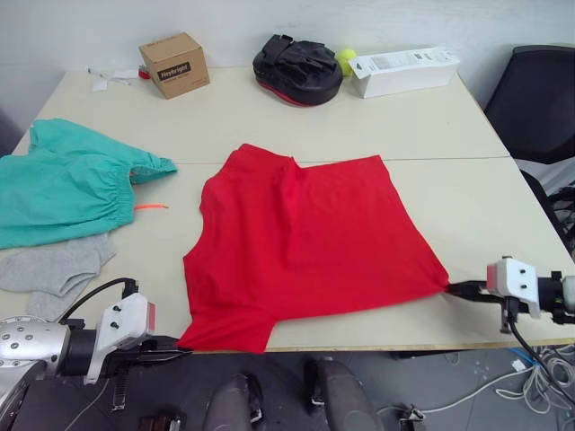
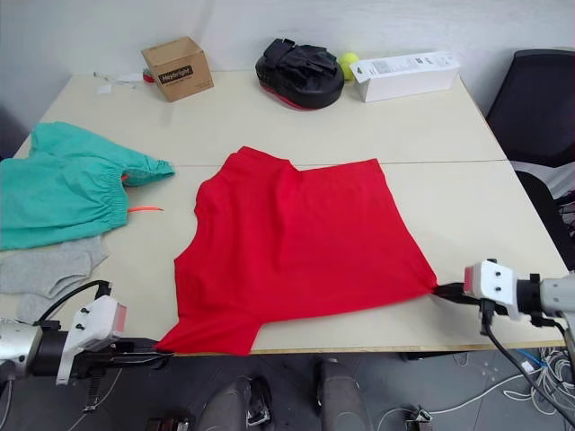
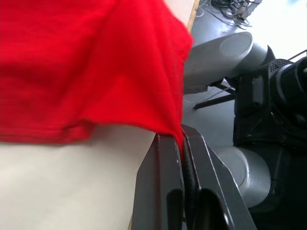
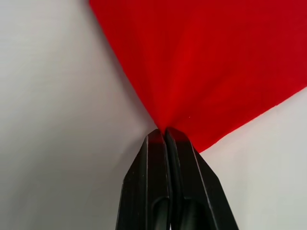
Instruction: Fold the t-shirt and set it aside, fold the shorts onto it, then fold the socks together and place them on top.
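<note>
The left gripper (image 3: 182,139) was clamped on the near corner of the t-shirt (image 1: 305,242), the right gripper (image 4: 164,132) pinched its other near corner, and the shirt lay spread flat on the table (image 1: 467,206).

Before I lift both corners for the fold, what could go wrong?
Both grips are thin: the left tool and right tool each pinch only a tip of the t-shirt, so a corner may slip out. The near hem lies at the table edge, so a dropped corner could hang off it.
</note>
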Controlling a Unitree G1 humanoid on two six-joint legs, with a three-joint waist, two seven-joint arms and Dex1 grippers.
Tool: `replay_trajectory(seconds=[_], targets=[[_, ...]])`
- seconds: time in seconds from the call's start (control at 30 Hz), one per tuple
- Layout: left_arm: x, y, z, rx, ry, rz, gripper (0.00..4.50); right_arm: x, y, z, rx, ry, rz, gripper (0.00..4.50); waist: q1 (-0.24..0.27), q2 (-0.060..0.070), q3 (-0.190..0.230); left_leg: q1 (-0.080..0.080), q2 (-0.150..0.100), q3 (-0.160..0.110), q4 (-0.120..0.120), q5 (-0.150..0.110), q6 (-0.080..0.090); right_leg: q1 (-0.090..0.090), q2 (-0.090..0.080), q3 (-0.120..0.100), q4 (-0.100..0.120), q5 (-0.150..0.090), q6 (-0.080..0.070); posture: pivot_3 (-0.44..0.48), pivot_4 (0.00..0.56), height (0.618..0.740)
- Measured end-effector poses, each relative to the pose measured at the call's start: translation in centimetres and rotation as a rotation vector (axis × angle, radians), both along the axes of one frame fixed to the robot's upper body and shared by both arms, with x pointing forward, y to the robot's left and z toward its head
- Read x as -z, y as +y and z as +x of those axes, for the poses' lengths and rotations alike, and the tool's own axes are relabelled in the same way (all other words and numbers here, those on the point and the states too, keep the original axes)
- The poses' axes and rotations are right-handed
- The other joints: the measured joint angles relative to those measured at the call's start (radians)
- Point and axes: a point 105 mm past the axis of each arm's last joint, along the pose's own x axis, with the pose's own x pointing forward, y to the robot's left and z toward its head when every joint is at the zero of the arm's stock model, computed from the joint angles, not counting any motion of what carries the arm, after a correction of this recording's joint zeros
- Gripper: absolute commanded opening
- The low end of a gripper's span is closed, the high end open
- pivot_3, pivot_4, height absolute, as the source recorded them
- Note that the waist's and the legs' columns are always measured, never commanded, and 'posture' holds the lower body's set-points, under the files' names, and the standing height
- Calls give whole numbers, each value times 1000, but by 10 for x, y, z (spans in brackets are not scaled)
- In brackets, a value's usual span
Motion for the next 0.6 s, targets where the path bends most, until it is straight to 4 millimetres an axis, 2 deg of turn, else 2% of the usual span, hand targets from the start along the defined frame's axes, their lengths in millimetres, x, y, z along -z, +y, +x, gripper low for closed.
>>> replay_trajectory(seconds=[0.13, 0.2, 0.37, 0.6], targets=[[1, 5, 4, -29, -10, 33, 0, 5, -2, -23, 17, 157, -15, 14, 1, 0, 0, 0, 0, -4, 0, -3, 0, 4, 0, -4, -2, 0, -1, 0, 150, 740], [2, 7, 4, -31, 3, 45, 0, 5, 1, -27, 25, 188, -1, 14, 0, 0, 0, 1, 1, -6, 0, -4, -1, 6, 0, -6, -2, -1, -1, 0, 150, 740], [2, 12, 2, -38, 53, 32, 0, -4, 10, -26, 16, 179, 29, 14, 2, 0, 0, 2, 1, -8, 0, -5, -2, 7, -1, -10, -2, -2, -4, 0, 150, 740], [-23, 19, 25, -126, 38, -54, 0, -14, 10, -13, 89, 191, 79, 14, 8, 0, 0, 2, 1, -9, 0, -4, -1, 8, -1, -11, -2, -2, -4, 0, 150, 740]])
